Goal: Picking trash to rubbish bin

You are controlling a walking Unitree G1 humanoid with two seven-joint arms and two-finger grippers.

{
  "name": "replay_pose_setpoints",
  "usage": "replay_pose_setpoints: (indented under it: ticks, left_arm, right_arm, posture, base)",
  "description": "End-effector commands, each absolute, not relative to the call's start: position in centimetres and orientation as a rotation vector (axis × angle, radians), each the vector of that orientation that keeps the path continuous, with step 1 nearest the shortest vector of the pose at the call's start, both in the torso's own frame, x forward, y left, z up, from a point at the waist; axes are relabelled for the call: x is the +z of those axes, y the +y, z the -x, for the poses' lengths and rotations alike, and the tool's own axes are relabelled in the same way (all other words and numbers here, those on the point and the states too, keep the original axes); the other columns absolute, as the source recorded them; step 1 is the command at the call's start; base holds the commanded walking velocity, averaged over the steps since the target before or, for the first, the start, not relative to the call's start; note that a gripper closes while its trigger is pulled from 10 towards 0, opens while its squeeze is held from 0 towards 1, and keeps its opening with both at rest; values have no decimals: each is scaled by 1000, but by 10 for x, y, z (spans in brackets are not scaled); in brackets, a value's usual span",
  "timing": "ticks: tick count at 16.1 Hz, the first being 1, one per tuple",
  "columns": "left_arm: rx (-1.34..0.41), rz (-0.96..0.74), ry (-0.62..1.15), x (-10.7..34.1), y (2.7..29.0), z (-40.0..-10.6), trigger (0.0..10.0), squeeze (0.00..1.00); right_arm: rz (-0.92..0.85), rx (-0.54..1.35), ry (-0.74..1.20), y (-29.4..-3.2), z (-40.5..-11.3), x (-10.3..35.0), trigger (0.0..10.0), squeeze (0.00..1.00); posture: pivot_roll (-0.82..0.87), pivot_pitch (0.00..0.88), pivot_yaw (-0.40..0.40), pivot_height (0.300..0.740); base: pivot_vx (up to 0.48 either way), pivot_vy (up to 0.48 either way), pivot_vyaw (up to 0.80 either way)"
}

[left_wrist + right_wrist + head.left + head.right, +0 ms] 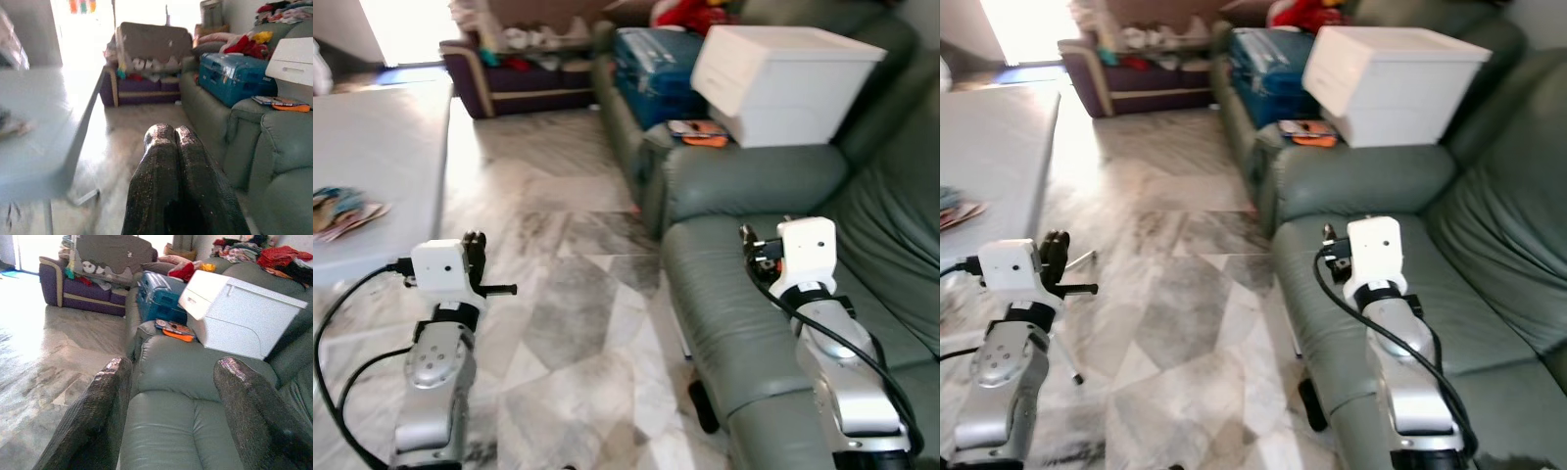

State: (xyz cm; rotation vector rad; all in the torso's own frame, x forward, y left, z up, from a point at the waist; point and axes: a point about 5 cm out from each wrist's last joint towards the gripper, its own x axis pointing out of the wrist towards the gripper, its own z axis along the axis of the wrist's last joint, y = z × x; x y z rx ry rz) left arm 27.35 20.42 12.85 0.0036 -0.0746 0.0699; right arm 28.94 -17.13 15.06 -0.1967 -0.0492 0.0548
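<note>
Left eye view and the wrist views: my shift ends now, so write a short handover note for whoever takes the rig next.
Left tool: fingers shut, holding nothing, raised over the marble floor beside the grey table.
Right tool: fingers open, holding nothing, raised over the green sofa.
Job's things: colourful wrappers or papers lie on the table's left part; whether they are trash is unclear. I cannot see a rubbish bin from here.
Done: nothing held or binned as things lie.
Left: find the trash and bin, pick, carry, drop.

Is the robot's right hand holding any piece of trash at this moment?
No: the right hand is open with nothing between its two black fingers, above the grey-green leather sofa.
</note>
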Motion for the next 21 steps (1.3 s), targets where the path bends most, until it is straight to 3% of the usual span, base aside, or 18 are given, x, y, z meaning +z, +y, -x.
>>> replay_pose_setpoints:
  ticks: [1,5,9,21]
  left_arm:
    - [33,-1,-53,128,198,-272,10000,0]
    - [53,-104,-55,128,198,-275,10000,0]
    - [60,-68,-31,127,194,-275,10000,0]
    - [76,-44,-18,127,195,-280,10000,0]
  right_arm:
    - [184,52,-41,-172,-292,151,10000,0]
    - [178,57,-47,-169,-294,152,10000,0]
    - [173,63,-48,-167,-295,153,10000,0]
    - [128,-6,-37,-167,-297,150,10000,0]
  posture:
    - [-19,0,-52,740]
    - [-32,0,-54,740]
    - [-33,0,-57,740]
    - [-34,0,-52,740]
  base:
    - [0,0,800]
    - [0,0,800]
    - [0,0,800]
    - [0,48,0]
